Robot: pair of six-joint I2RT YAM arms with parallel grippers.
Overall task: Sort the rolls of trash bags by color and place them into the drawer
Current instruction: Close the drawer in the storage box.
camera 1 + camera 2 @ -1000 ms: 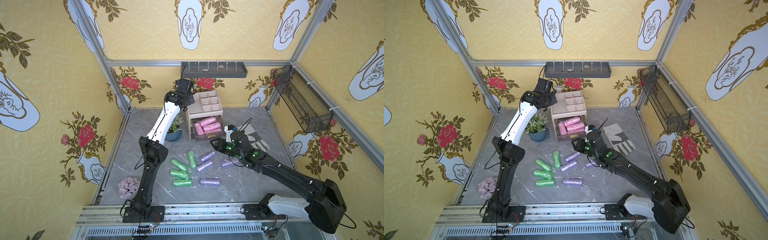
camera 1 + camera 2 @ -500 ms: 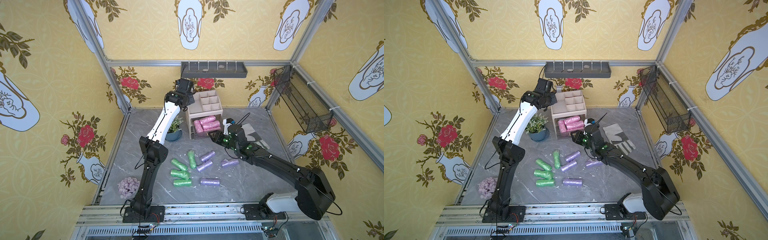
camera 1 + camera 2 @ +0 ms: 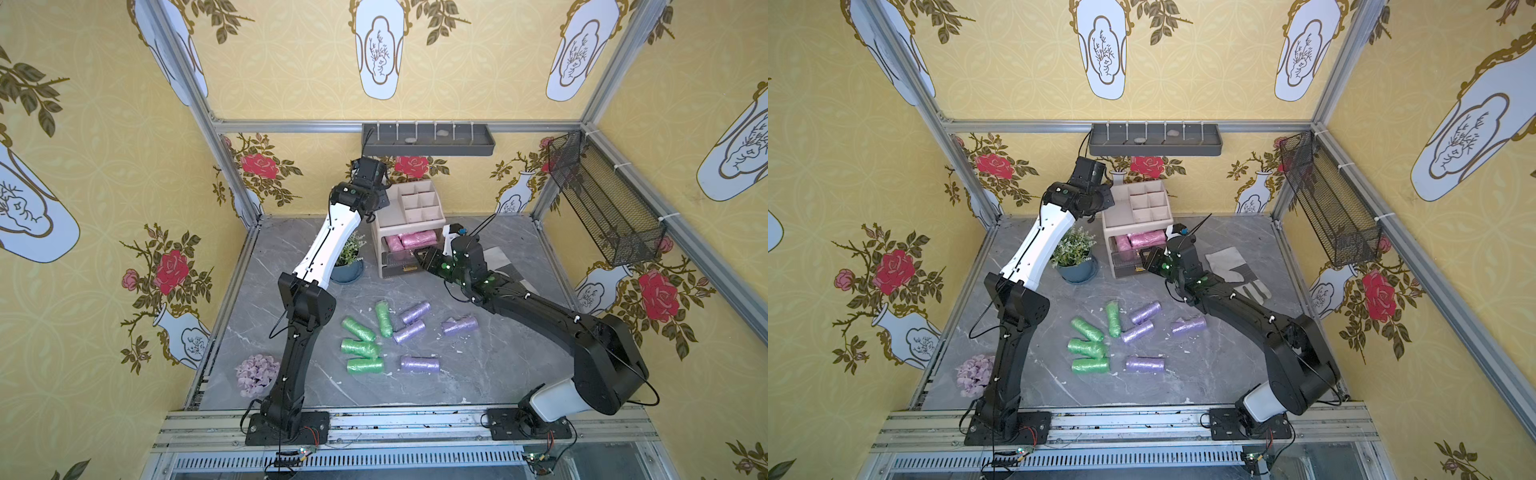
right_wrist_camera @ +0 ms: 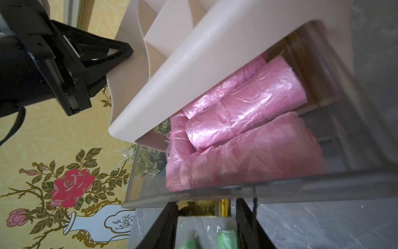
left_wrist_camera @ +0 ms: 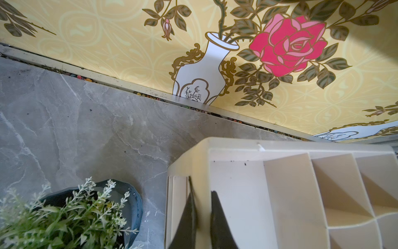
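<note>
Pink rolls of trash bags [image 3: 411, 240] [image 4: 245, 103] lie in the clear drawer [image 4: 280, 189], which is pulled out of the beige organizer [image 3: 415, 203]. Several green rolls [image 3: 359, 348] and several lilac rolls [image 3: 419, 364] lie loose on the grey table in both top views. My right gripper [image 3: 417, 255] [image 4: 206, 208] is at the drawer's front, open, its fingers on either side of the gold handle [image 4: 224, 207]. My left gripper [image 5: 201, 189] [image 3: 1090, 216] is shut on the organizer's side wall.
A potted plant [image 3: 349, 257] stands left of the organizer. A lilac flower cluster [image 3: 257, 374] lies at the front left. A work glove [image 3: 1237, 270] lies under my right arm. A grey shelf [image 3: 428, 139] and a mesh basket [image 3: 602, 203] hang on the walls.
My right gripper has moved at the drawer's front, further in toward the organizer, jaws unchanged. The left arm has stayed on the organizer.
</note>
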